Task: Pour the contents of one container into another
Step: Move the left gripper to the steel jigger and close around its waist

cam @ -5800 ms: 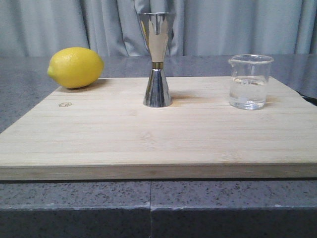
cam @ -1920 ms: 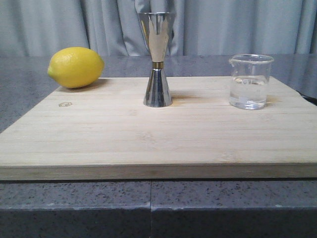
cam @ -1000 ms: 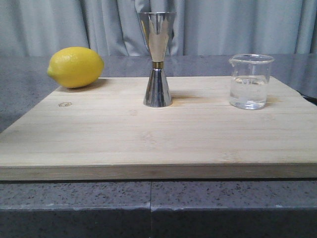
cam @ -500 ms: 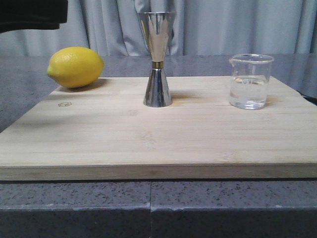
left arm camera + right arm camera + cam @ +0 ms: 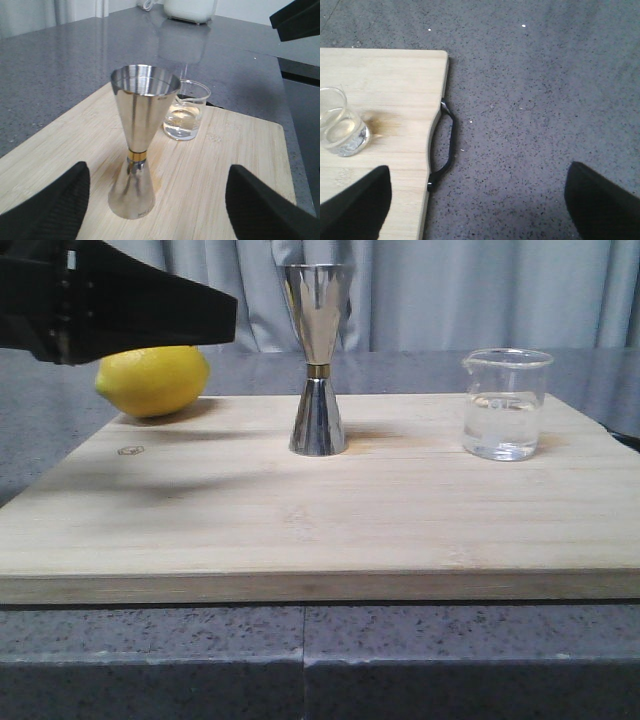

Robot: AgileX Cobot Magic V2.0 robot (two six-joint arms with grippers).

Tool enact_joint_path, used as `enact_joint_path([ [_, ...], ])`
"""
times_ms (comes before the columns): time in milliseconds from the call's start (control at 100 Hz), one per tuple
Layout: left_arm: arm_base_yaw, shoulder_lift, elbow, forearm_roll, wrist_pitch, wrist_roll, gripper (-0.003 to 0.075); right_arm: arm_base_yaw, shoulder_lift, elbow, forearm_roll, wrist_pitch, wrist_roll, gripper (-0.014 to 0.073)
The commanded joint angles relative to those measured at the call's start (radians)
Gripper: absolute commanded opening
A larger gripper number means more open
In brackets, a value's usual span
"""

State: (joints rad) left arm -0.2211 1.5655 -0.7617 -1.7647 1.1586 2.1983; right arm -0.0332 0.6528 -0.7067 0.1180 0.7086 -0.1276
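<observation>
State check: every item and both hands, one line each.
Glass beaker: upright on the board, partly filled with clear liquid, untouched.
Steel jigger: upright, top cup looks empty.
Lemon: whole, resting at the board's edge.
Left hand: open, fingers pointed at the jigger, apart from it.
Right hand: open, empty.

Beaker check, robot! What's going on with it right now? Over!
Both grippers open, empty. Left gripper facing jigger. Beaker upright on board, liquid inside, untouched. Lemon far left, nothing blocking.

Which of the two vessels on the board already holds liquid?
The clear glass beaker holds clear liquid. The steel jigger, hourglass-shaped with a gold waist band, shows an empty upper cup.
</observation>
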Motion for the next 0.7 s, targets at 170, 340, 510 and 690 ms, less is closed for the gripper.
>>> enact_joint_path([
  [170, -0.086, 0.074, -0.121, -0.087, 0.091, 0.012, 0.0514, -0.001, 0.007, -0.035, 0.005, -0.071, -0.010, 0.0638],
  [340, -0.130, 0.150, -0.184, -0.087, 0.092, 0.012, 0.0514, -0.001, 0.007, -0.035, 0.005, -0.071, -0.010, 0.0638],
  [510, -0.161, 0.221, -0.247, -0.087, 0.097, 0.012, 0.0514, -0.001, 0.007, -0.035, 0.005, -0.071, -0.010, 0.0638],
  [690, -0.175, 0.275, -0.287, -0.087, 0.099, 0.012, 0.0514, -0.001, 0.007, -0.035, 0.005, -0.071, -0.010, 0.0638],
])
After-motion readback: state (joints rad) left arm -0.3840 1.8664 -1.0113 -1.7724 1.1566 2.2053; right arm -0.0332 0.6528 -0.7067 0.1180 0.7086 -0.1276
